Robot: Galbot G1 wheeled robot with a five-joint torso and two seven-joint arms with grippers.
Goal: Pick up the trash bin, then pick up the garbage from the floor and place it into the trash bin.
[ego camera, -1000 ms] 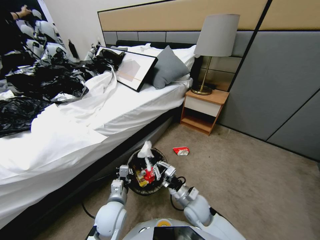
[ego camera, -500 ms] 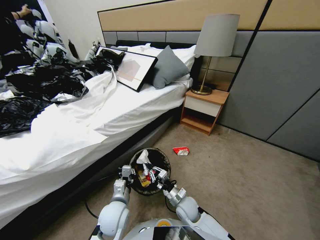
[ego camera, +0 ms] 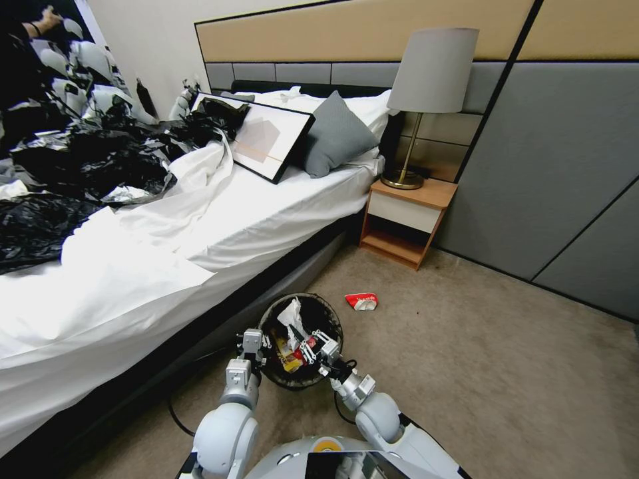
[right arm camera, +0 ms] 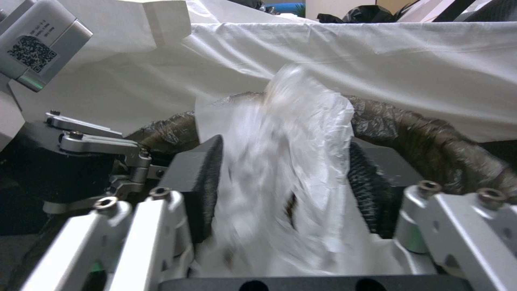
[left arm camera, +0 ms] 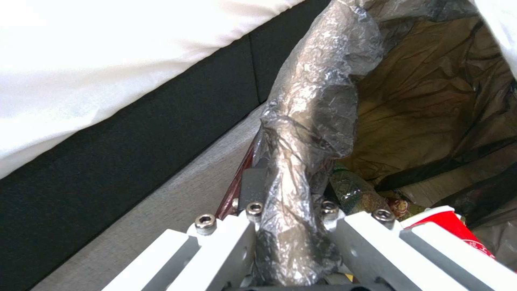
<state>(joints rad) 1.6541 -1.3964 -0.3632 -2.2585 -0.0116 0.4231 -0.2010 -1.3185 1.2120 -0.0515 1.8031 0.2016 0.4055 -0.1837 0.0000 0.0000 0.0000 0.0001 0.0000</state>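
1. Nearest to me, the left gripper (left arm camera: 285,226) was clamped on the bag-wrapped rim of the trash bin (ego camera: 266,318); in the left wrist view the two jaws pinched the rim with the dark liner (left arm camera: 312,121) bunched between them.
2. The right gripper (ego camera: 313,347) hung over the bin mouth. In the right wrist view its ribbed pads (right arm camera: 207,178) stood well apart, with a crumpled white wrapper (right arm camera: 285,169) loose in the gap. I could not tell whether either pad touched it; I judged it released, not gripped.
3. Inside the bin I saw red and yellow wrappers (ego camera: 287,359), and a small bottle (left arm camera: 353,194) lay against the liner. The bin sat beside the bed (ego camera: 200,226), with the carpet (ego camera: 499,372) around it.
4. Farther out, one red and white wrapper (ego camera: 361,301) lay on the carpet between the bin and the nightstand (ego camera: 407,219), well apart from both grippers.
5. Risk: the white wrapper could cling to a pad and leave the bin with the gripper; its light, crinkly film would cause that.
6. Risk: the left grip was on slick liner over the rim, so I judged the bin could slip or tilt and spill.
7. Risk: the right gripper was close to the rim and could catch the liner.
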